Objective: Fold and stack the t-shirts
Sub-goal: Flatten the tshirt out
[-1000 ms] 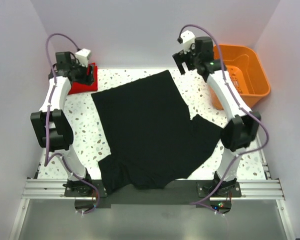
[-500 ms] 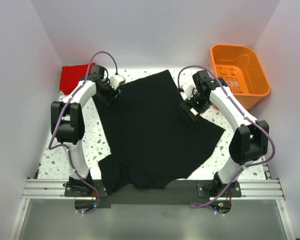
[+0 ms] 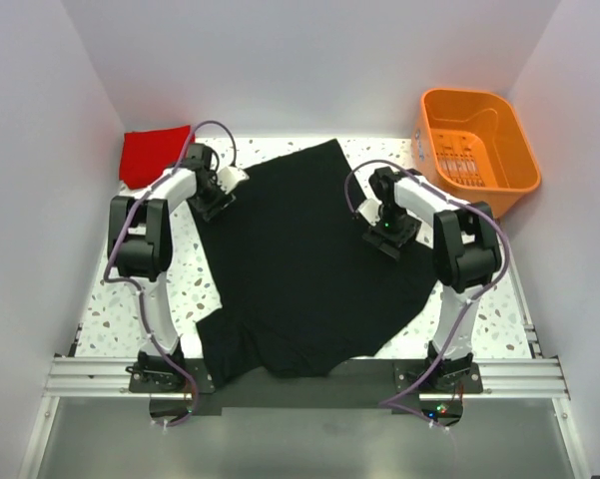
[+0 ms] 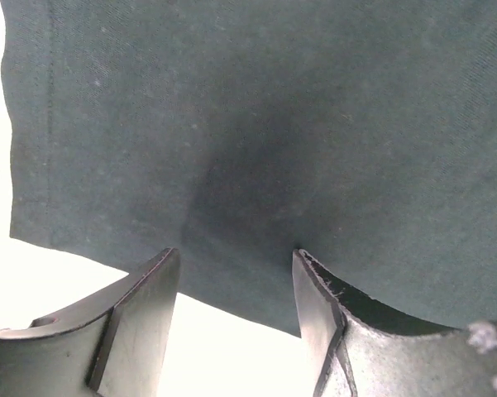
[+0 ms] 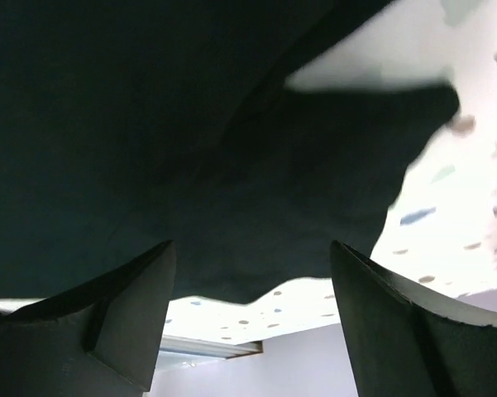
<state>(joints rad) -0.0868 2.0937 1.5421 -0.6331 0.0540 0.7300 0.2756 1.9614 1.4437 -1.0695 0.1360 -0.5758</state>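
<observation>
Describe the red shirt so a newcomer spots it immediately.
Look at the speckled table's far left corner. The red t-shirt lies there as a small folded rectangle, apart from the large black t-shirt spread mid-table.

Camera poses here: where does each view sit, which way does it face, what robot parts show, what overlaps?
Top external: high behind the bases, facing down on the table; both arms, black t-shirt, red t-shirt, orange basket.
Left wrist: on the left arm, facing down past the open left tool at the shirt's hemmed edge.
Right wrist: on the right arm, facing past the open right tool at a rumpled shirt edge.
Shared: both wrist views show the black t-shirt meeting bare table.
</observation>
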